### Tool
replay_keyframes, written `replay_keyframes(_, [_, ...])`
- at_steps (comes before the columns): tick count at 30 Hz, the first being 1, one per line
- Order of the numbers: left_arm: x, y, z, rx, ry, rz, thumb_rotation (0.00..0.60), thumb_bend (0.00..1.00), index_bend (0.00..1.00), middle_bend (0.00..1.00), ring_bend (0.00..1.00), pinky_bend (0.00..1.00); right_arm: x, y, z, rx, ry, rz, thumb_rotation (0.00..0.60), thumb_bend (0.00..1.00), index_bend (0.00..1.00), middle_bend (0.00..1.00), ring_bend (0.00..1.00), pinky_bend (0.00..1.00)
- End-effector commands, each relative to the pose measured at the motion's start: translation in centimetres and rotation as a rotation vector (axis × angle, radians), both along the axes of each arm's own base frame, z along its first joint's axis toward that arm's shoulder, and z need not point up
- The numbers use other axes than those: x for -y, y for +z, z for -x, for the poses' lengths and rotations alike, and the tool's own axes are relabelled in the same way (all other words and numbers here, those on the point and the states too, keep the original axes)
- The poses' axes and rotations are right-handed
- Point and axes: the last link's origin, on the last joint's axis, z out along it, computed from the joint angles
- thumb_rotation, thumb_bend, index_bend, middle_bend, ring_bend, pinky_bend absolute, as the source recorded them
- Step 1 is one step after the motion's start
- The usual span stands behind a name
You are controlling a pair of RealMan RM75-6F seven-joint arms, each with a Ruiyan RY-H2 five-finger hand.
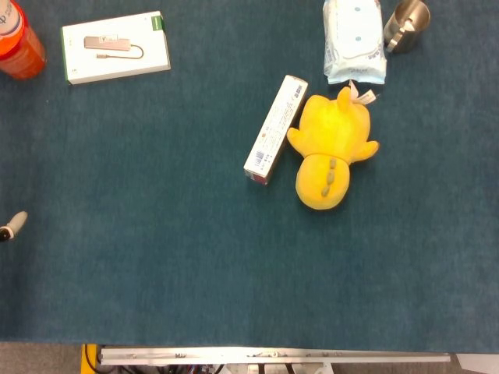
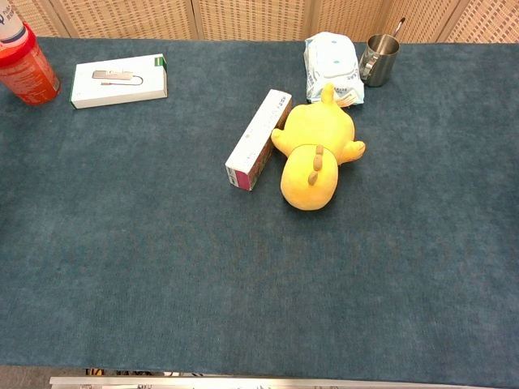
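Showing only as a pale fingertip at the far left edge of the head view, the left hand [image 1: 12,225] hangs over bare blue cloth with nothing in contact, and whether its fingers are spread or curled cannot be told from so small a part; the chest view does not catch it at all, and the right hand appears in neither view. Nearest to that fingertip, though well apart from it, lies the flat white rectangular box with a green end and a picture of a cable adapter on its lid [image 1: 115,47], near the far left corner of the dark blue felt-covered table [image 1: 156,265]. Just beside the box, at the left corner, stands the red plastic bottle [image 1: 17,43]. Toward the middle lies the long narrow white carton with a pink end [image 1: 275,128], set at a slant, its far end touching the yellow plush toy [image 1: 330,149] that lies beside it. Beyond the toy's top rests the pale blue soft pack of wet wipes [image 1: 355,40], and just right of the pack stands the small steel mug with a handle [image 1: 408,25]
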Motion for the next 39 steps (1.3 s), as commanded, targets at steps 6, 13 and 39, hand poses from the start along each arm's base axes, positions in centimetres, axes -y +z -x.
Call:
replay_keyframes(6, [0.3, 0.1, -0.1, 0.003, 0.005, -0.01, 0.6, 0.15, 0.09, 0.06, 0.01, 0.03, 3.6, -2.8, -4.0, 0.053, 0.113, -0.166, 0.6, 0.0, 0.0, 0.1, 0.0, 0.0])
replay_keyframes(13, [0.7, 0.2, 0.0, 0.004, 0.013, -0.018, 0.6, 0.15, 0.09, 0.06, 0.01, 0.03, 6.9, -6.0, -6.8, 0.067, 0.178, -0.254, 0.384, 0.0, 0.0, 0.1, 0.0, 0.0])
replay_keyframes(39, [1.1, 0.5, 0.3, 0.003, 0.036, -0.037, 0.6, 0.15, 0.09, 0.06, 0.01, 0.03, 13.8, -15.5, -11.3, -0.108, 0.388, -0.326, 0.07, 0.0, 0.0, 0.09, 0.0, 0.0])
